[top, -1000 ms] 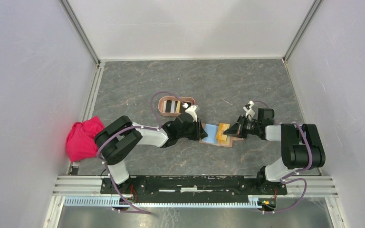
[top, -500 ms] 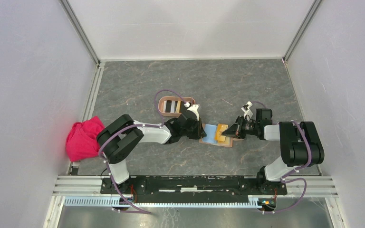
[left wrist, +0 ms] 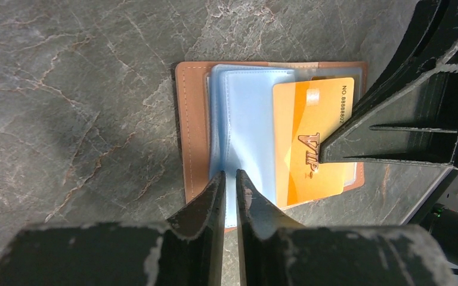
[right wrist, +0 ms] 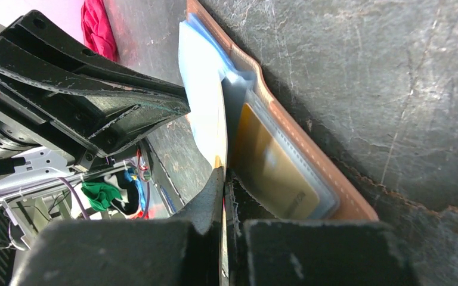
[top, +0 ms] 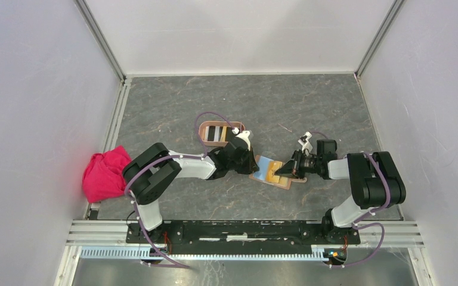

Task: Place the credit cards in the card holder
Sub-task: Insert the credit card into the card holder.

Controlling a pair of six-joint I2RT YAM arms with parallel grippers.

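Our right claw (right wrist: 223, 173) is clamped shut on the orange card (left wrist: 310, 137), pinching its 3 o'clock edge while the card lies on the open wallet (left wrist: 191, 119) mid-table. Over the last second this claw has pushed in toward 9 o'clock and the wallet has swung a little with it, so we judge the card is not free yet. Our left claw (left wrist: 230, 179) has narrowed to a slit at the 9 o'clock edge of the blue sleeve (left wrist: 247, 119); whether it grips, we cannot tell. We judge it means to pin the wallet so the card slides out. The card holder (top: 201, 134) waits at 10 o'clock from the wallet, with other cards (top: 214, 133) already in it.
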